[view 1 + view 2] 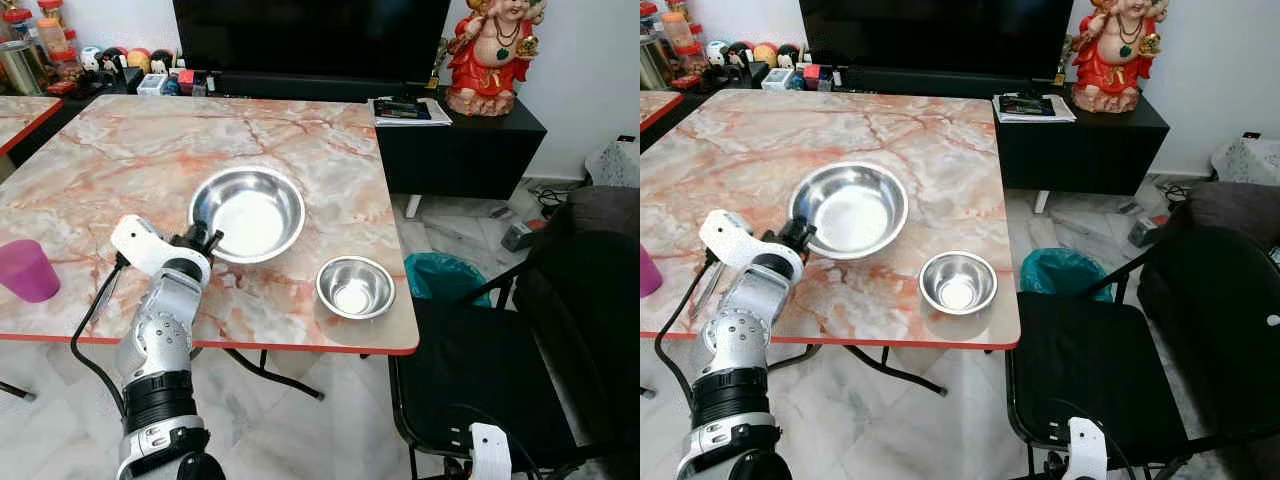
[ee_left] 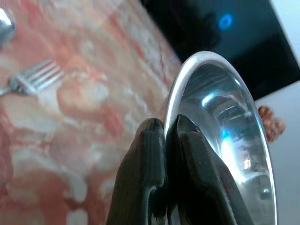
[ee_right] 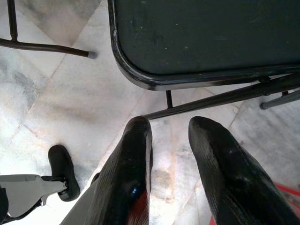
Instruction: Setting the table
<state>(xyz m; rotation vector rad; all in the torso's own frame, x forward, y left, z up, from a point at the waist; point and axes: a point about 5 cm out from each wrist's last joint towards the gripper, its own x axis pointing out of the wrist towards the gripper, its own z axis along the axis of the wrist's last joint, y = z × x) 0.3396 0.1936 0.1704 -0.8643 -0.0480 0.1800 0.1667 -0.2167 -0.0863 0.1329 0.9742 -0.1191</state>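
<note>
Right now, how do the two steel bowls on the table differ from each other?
The big bowl is clearly wider than the small bowl. The big bowl sits nearer the table's middle; the small bowl stands by the front edge, near the corner. The left gripper is shut on the big bowl's rim, while nothing touches the small bowl. Both are round, shiny, upright and hold nothing.

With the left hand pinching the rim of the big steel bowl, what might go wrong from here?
The left hand grips the large bowl only at its rim, so it may tip or slip when lifted. Dragged sideways, it could knock the small bowl, which sits near the table's corner, over the edge.
</note>
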